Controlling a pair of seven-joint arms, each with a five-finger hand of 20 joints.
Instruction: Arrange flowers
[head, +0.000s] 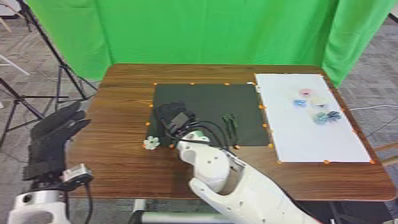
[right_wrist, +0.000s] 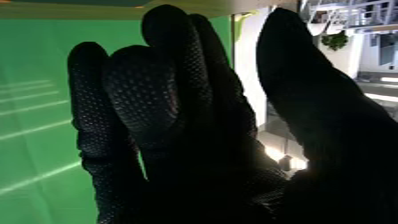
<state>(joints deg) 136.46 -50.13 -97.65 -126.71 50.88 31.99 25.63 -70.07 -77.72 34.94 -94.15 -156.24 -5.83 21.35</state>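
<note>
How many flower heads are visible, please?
6: pink, blue, cream, teal and navy on the white sheet; a pale one at the near left corner of the black mat. The right hand may hide more.

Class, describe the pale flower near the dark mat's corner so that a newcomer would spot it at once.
On the brown wooden table, find the dark mat. The pale flower sits at its near left corner as the robot sees it, apart from the pink and blue flowers grouped on the white sheet.

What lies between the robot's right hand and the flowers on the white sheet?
In the head view, green stems lie between the right hand and the flowers, on the dark mat, with black cables looping beside them.
</note>
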